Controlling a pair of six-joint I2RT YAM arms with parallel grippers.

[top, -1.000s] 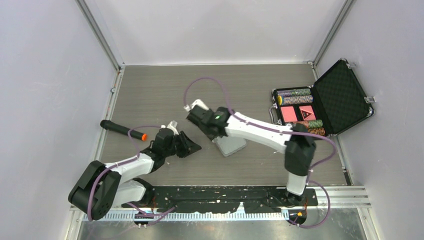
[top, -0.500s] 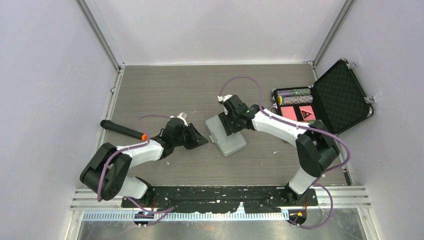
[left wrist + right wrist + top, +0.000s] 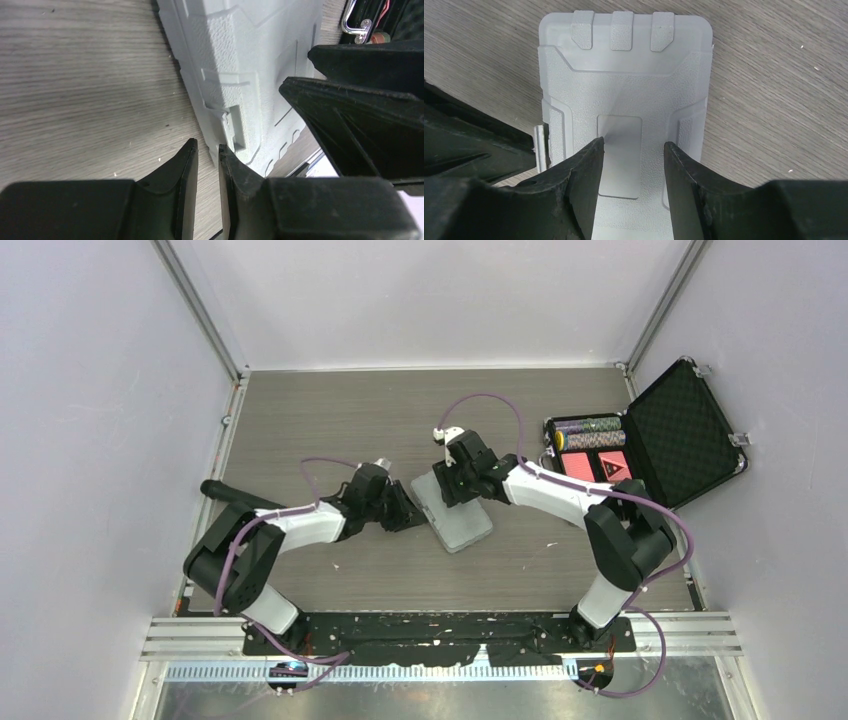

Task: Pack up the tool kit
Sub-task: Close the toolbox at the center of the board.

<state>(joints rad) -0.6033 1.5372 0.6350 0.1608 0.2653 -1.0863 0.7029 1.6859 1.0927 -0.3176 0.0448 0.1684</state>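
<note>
The tool kit's grey plastic case (image 3: 462,523) lies shut on the table, lid up. My left gripper (image 3: 410,517) is low at the case's left edge. In the left wrist view its jaws (image 3: 208,147) stand only a narrow gap apart with bare table between them, one fingertip (image 3: 223,150) against the side latch (image 3: 235,127). My right gripper (image 3: 453,485) hangs open over the far half of the lid (image 3: 624,85), fingers (image 3: 591,155) spread above the smooth label panel. A black-handled tool (image 3: 228,493) lies at the left, partly behind the left arm.
A larger black foam-lined case (image 3: 680,435) stands open at the back right, with poker chips and red cards inside. Its metal handle (image 3: 356,22) shows in the left wrist view. Grey walls close in on both sides.
My left gripper has slid right to the grey case's left edge, its jaws a little narrower. My right gripper has turned and come down lower over the case's lid.
</note>
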